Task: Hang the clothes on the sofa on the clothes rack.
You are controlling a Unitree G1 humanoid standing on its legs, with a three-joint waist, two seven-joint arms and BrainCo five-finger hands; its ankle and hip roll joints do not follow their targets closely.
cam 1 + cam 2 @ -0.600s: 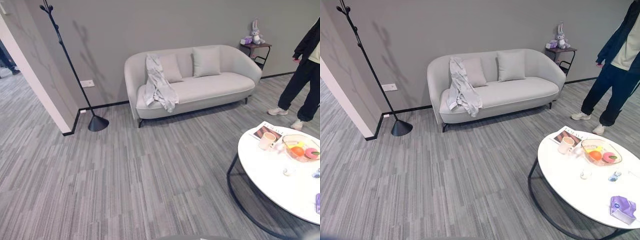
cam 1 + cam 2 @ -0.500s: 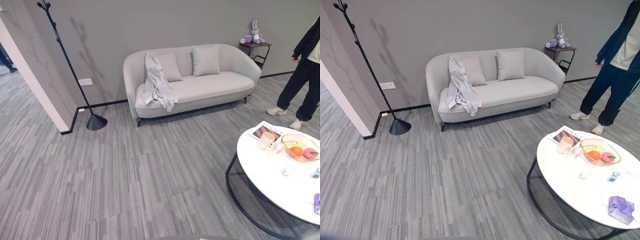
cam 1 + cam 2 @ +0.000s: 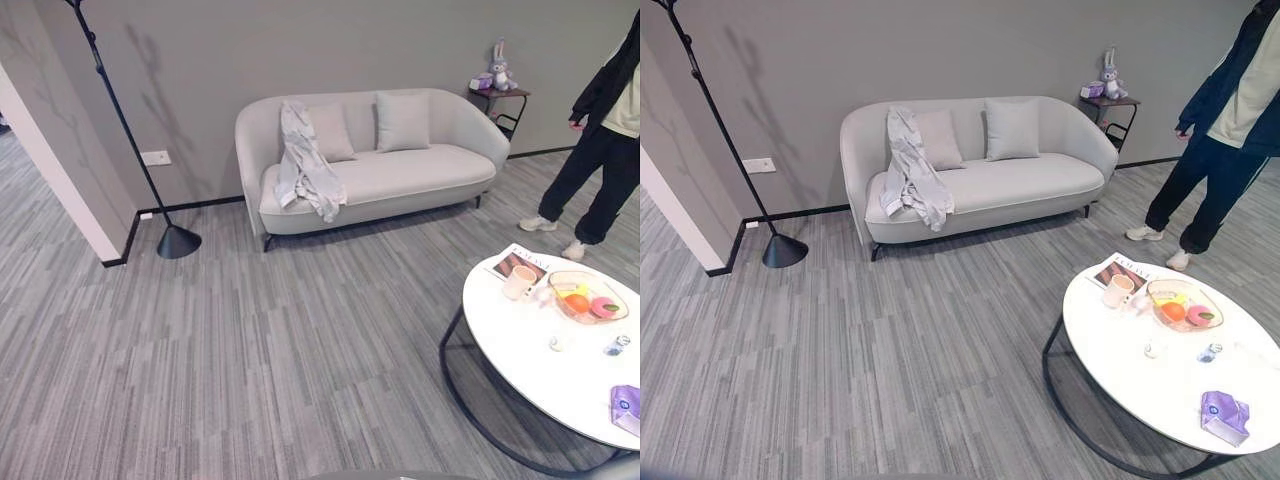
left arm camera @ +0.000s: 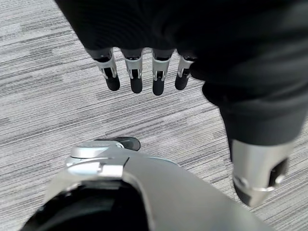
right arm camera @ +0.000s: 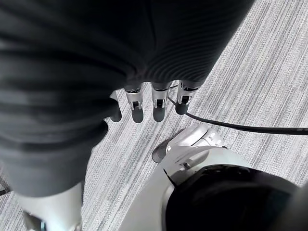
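Observation:
A light grey garment (image 3: pixel 304 163) hangs over the back and seat of the pale sofa (image 3: pixel 420 170) at its left end. The black coat rack (image 3: pixel 125 125) stands on a cone base (image 3: pixel 178 241) to the sofa's left, by the wall corner. My left hand (image 4: pixel 144 72) hangs above the striped floor in the left wrist view, fingers relaxed, empty. My right hand (image 5: pixel 154 101) hangs the same way over the floor in the right wrist view, holding nothing. Both hands are far from the sofa.
A round white table (image 3: pixel 540 370) with a cup (image 3: pixel 519 283), a fruit bowl (image 3: pixel 587 297) and a magazine stands at the right. A person (image 3: pixel 605 140) stands at the sofa's right end. A small side table with a toy rabbit (image 3: pixel 497 70) stands behind. Wide floor lies before the sofa.
The whole picture has shifted left: the camera has moved. The sofa, garment and rack stay where they were. The person has stayed in place.

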